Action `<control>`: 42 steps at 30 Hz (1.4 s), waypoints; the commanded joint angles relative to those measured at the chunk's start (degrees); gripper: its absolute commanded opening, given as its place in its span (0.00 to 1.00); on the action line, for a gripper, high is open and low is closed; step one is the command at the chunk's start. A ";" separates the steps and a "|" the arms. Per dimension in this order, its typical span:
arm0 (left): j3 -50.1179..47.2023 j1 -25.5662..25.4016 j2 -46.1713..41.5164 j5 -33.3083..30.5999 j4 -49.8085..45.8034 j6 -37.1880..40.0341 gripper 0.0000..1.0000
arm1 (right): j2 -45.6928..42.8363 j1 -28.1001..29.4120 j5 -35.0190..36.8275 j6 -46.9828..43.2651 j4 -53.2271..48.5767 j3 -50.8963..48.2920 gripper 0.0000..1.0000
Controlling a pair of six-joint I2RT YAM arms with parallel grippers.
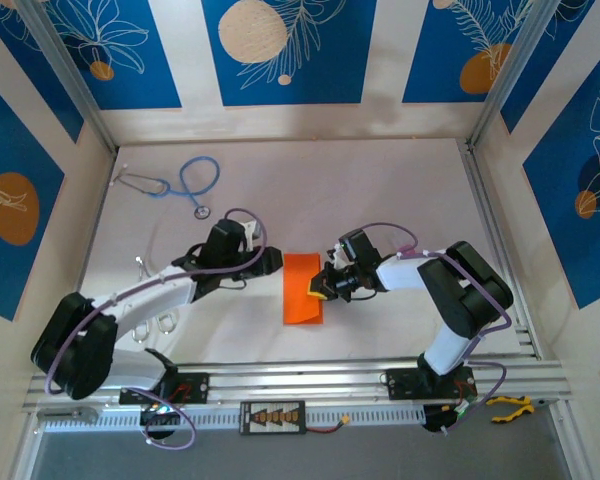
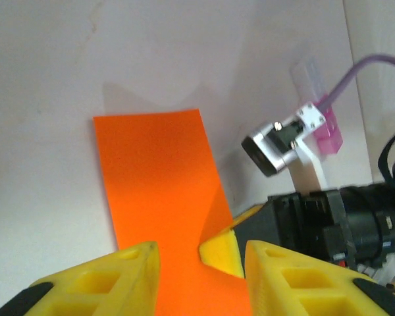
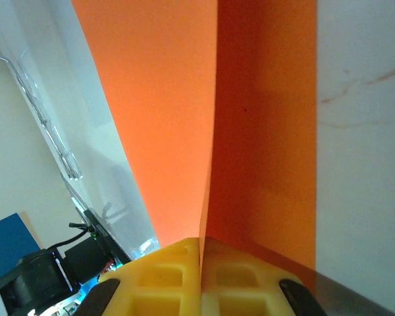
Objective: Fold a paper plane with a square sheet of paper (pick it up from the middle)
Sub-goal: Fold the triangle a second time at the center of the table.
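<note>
The square sheet of paper [image 1: 302, 288] is bright orange and lies mid-table as a narrow upright strip, doubled over along its length. My right gripper [image 1: 325, 285] reaches in from the right and is shut on the sheet's right edge. In the right wrist view its yellow fingers [image 3: 178, 276] press together on the raised orange layer [image 3: 164, 118], gripper [image 3: 201, 247]. My left gripper [image 1: 273, 260] sits at the sheet's upper left. In the left wrist view it [image 2: 199, 257] is open, its jaws astride the paper [image 2: 158, 178] with nothing pinched, and the right gripper's yellow tip [image 2: 224, 253] shows between them.
A blue stethoscope [image 1: 185, 183] lies at the back left. Small clear items [image 1: 165, 325] sit beside the left arm. A metal rail [image 1: 300, 378] runs along the near edge, with yellow-handled pliers [image 1: 510, 408] at its right end. Panelled walls close in the table.
</note>
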 commanded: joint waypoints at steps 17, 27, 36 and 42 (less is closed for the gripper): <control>-9.58 -18.42 -9.00 -16.27 9.88 14.26 0.37 | -1.21 0.05 -1.72 -1.58 -2.50 1.09 0.14; -5.20 -30.45 -3.05 -28.23 6.05 27.62 0.46 | -1.64 -0.19 -2.07 -1.91 -3.06 1.90 0.15; 2.48 -39.50 8.62 -38.59 0.17 35.20 0.52 | -2.97 -0.48 -2.02 -2.39 -4.56 2.21 0.15; 5.13 -41.27 12.81 -45.21 -1.86 36.11 0.55 | -3.50 -0.83 -1.93 -2.51 -5.01 2.25 0.15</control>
